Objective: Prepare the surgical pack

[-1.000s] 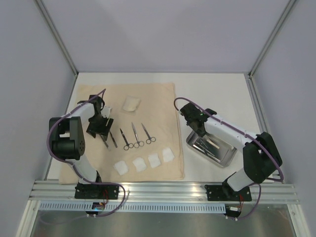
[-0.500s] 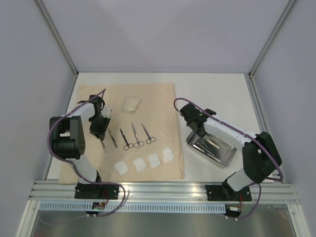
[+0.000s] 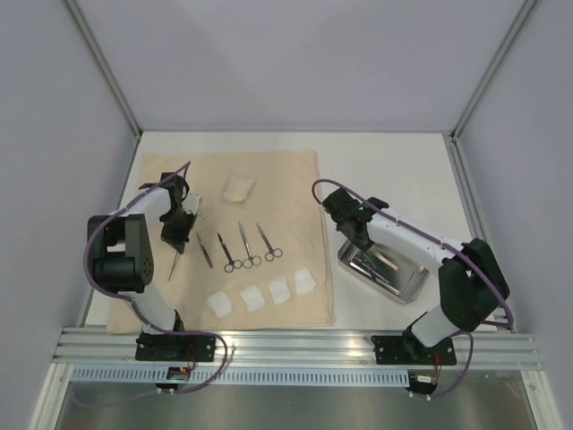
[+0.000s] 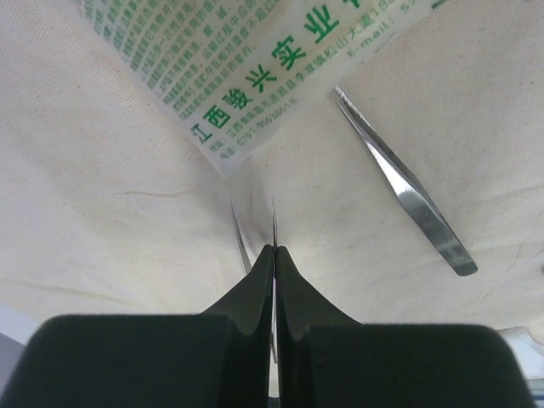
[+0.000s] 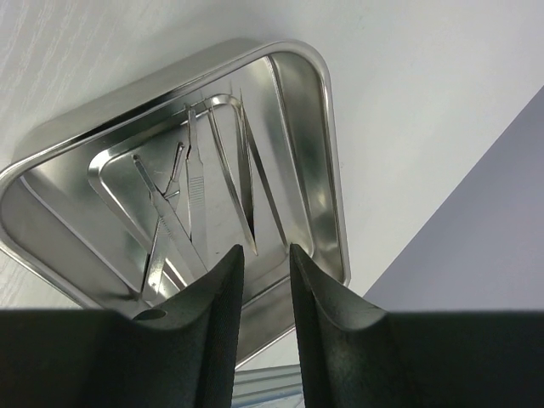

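Left tool (image 4: 274, 253) is pinched shut on the tweezers (image 3: 174, 266) just above the beige cloth (image 3: 286, 179); they look light, stiff and slippery, so I'd grip mid-shank, while the right tool (image 5: 265, 252) hangs narrow and empty over the tray (image 5: 327, 127).

Matt beige woven cloth sheet (image 3: 269, 179); mirror-glossy steel tray (image 5: 328, 170); polished metal tweezers (image 4: 408, 191).

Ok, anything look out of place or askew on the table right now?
Nothing spilled or damaged. The steel tray sits off the beige cloth on bare table, turned askew, its instruments crossed. The left claw pinches a thin steel tool slanting out of line with the scissors row.
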Robot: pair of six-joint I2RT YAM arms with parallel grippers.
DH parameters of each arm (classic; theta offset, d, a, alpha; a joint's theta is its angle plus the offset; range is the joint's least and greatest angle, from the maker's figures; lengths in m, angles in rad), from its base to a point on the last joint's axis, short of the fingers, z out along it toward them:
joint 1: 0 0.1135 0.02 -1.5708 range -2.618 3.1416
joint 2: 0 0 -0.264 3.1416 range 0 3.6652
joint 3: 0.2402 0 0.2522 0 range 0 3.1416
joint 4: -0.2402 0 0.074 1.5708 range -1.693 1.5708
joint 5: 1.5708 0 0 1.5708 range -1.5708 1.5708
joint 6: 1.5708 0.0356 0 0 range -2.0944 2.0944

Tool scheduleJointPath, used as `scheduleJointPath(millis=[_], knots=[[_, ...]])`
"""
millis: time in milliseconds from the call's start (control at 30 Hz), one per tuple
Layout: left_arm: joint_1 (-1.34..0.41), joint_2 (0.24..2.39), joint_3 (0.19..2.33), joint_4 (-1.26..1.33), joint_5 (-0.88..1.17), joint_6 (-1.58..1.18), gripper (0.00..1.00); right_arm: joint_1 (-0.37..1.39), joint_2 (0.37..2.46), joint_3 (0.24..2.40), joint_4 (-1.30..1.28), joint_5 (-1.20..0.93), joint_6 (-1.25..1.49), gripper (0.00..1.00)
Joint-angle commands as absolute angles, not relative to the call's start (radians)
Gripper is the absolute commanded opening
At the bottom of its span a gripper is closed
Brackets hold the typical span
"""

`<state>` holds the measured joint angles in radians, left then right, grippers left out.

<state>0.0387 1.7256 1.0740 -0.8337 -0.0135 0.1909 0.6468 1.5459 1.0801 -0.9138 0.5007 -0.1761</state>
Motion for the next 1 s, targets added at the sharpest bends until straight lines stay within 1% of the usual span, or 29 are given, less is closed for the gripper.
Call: scheduleJointPath(millis=[0,100,233,300,400,433,467,500,533,567,600,633,667,700,800,833,900,967], knots=[[0.035,1.637,1.075,-0.879,-0.021,0.213,0.00,0.666,1.520,1.144,-0.939,0.526,-0.163,0.31],[0.035,1.583,1.092,-0.928,-0.011,0.227,0.00,0.684,1.503,1.187,-0.946,0.520,-0.163,0.31],[0.035,1.467,1.130,-0.998,-0.003,0.245,0.00,0.716,1.465,1.253,-0.925,0.462,-0.164,0.31],[0.035,1.424,1.184,-1.049,0.059,0.256,0.00,0.735,1.425,1.273,-0.869,0.416,-0.166,0.32],[0.035,1.350,1.290,-1.117,0.175,0.261,0.00,0.759,1.358,1.293,-0.712,0.255,-0.155,0.40],[0.035,1.323,1.319,-1.129,0.208,0.261,0.00,0.762,1.338,1.286,-0.651,0.142,-0.140,0.43],[0.035,1.312,1.350,-1.152,0.241,0.262,0.00,0.765,1.300,1.246,-0.581,0.076,-0.121,0.51],[0.035,1.304,1.411,-1.164,0.305,0.256,0.00,0.765,1.280,1.217,-0.404,0.016,-0.063,0.58],[0.035,1.295,1.440,-1.175,0.336,0.253,0.00,0.765,1.263,1.183,-0.297,-0.137,-0.028,0.63],[0.035,1.289,1.468,-1.193,0.363,0.250,0.00,0.768,1.247,1.137,-0.182,-0.200,0.006,0.73],[0.035,1.287,1.514,-1.198,0.424,0.241,0.00,0.773,1.250,1.074,0.059,-0.257,0.065,0.77],[0.035,1.278,1.532,-1.200,0.452,0.238,0.00,0.781,1.262,1.056,0.157,-0.337,0.128,0.79],[0.035,1.273,1.545,-1.200,0.507,0.233,0.00,0.807,1.310,1.058,0.229,-0.368,0.146,0.83],[0.035,1.267,1.563,-1.197,0.531,0.226,0.00,0.821,1.342,1.112,0.288,-0.386,0.153,0.84],[0.035,1.247,1.581,-1.189,0.612,0.209,0.00,0.859,1.495,1.241,0.279,-0.475,0.202,0.86],[0.035,1.233,1.580,-1.187,0.635,0.206,0.00,0.862,1.534,1.311,0.285,-0.547,0.230,0.88],[0.035,1.221,1.582,-1.184,0.704,0.206,0.00,0.864,1.621,1.363,0.336,-0.600,0.308,0.91],[0.035,1.197,1.582,-1.178,0.791,0.206,0.00,0.862,1.678,1.405,0.377,-0.652,0.354,0.91]])
